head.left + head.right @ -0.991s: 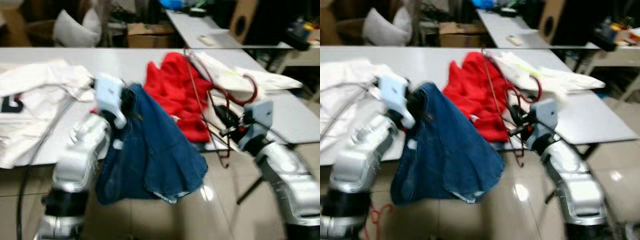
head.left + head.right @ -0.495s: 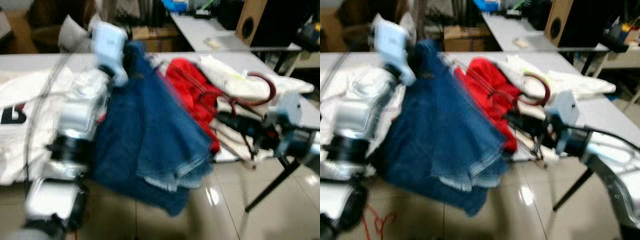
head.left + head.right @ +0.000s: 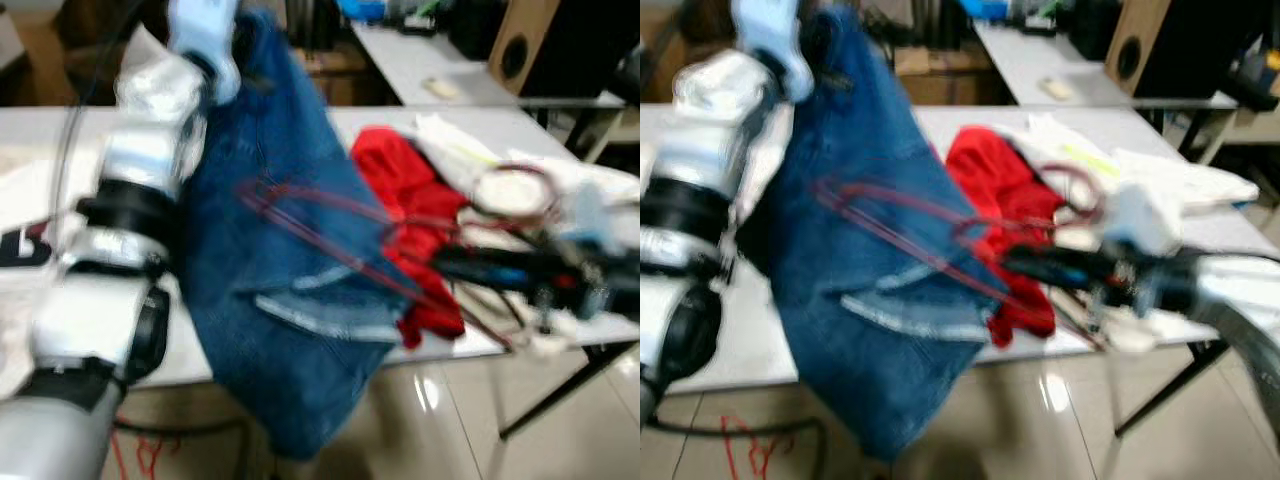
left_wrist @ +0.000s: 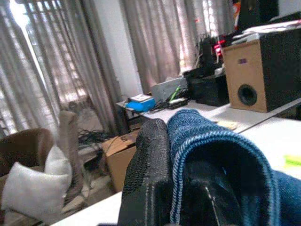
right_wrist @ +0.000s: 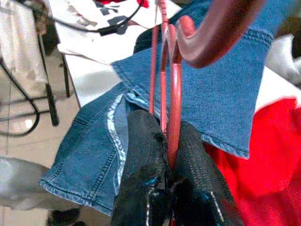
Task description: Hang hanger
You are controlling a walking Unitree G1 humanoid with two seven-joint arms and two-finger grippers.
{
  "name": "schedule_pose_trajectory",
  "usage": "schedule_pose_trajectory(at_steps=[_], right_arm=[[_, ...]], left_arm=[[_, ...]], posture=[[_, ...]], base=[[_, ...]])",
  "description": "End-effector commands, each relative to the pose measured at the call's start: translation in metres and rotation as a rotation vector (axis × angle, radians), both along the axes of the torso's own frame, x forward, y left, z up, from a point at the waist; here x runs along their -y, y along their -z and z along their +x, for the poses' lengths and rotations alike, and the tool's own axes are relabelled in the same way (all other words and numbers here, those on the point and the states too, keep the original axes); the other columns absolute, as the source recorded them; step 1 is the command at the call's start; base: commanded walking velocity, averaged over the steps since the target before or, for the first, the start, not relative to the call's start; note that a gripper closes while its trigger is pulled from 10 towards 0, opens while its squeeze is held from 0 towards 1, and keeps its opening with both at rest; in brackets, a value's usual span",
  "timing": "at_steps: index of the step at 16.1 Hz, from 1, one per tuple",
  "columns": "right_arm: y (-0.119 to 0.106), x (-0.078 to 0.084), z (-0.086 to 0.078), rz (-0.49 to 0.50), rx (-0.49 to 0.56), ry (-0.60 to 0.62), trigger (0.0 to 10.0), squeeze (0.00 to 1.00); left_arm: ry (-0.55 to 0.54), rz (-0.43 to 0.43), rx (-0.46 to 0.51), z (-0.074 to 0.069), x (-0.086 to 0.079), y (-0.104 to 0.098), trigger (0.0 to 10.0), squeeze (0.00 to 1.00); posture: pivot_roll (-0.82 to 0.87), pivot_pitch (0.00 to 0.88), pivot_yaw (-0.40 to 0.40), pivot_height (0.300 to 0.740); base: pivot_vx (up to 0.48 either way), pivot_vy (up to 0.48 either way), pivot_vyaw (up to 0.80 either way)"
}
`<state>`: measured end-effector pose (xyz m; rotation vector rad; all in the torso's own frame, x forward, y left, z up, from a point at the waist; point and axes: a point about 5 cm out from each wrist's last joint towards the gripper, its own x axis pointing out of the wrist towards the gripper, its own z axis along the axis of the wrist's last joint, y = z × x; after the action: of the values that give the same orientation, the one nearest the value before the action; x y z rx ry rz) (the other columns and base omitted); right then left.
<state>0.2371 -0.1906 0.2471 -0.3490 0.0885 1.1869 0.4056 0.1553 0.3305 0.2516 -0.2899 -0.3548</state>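
Right jaws: your right gripper (image 5: 168, 160) is clamped on the red wire hanger (image 5: 165, 84); the wire runs straight between the two black fingers (image 5: 141, 146).
Left jaws: your left gripper (image 4: 176, 155) is pinched tight on a folded edge of the blue denim garment (image 3: 290, 290), raised high at the left.
Hanger: you hold it out in front of the denim, its thin red frame (image 3: 910, 225) lying across the cloth and its hook (image 3: 515, 190) toward your right arm.
Denim: it hangs from your left gripper down past the table (image 3: 330, 115) edge, toward the tiled floor (image 3: 460, 400).
Red garment: a red cloth (image 3: 410, 200) lies on the table just beside the denim.
White cloths: one (image 3: 1160, 175) lies beyond the red one, another (image 3: 20, 250) at the left.
Background: a wooden speaker (image 4: 256, 75), a cardboard box (image 4: 117, 155) and curtains (image 4: 51, 70).
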Motion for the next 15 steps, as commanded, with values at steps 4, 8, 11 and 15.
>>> schedule_pose_trajectory(at_steps=[4, 8, 11, 15], right_arm=[[0.003, -0.017, 0.042, -0.150, 0.079, 0.039, 10.0, 0.00], [-0.057, -0.037, 0.126, -0.112, 0.399, 0.327, 10.0, 0.00], [-0.142, -0.021, 0.149, 0.216, 0.723, 0.661, 10.0, 0.00], [-0.103, -0.029, 0.157, 0.090, 0.724, 0.582, 10.0, 0.00]], left_arm=[[0.220, 0.042, 0.137, -0.020, 0.033, -0.053, 10.0, 0.00], [0.266, 0.023, 0.316, -0.044, 0.031, -0.106, 10.0, 0.00], [0.223, -0.134, 0.510, -0.064, 0.016, -0.147, 10.0, 0.00], [0.307, -0.145, 0.457, -0.063, 0.041, -0.122, 10.0, 0.00]], posture=[[-0.07, 0.000, -0.022, 0.710], [-0.05, 0.000, -0.039, 0.710], [-0.04, 0.000, -0.062, 0.710], [-0.04, 0.000, -0.055, 0.710]], base=[[0.000, 0.000, 0.00], [0.000, 0.000, 0.00], [0.000, 0.000, 0.00], [0.000, 0.000, 0.00]])
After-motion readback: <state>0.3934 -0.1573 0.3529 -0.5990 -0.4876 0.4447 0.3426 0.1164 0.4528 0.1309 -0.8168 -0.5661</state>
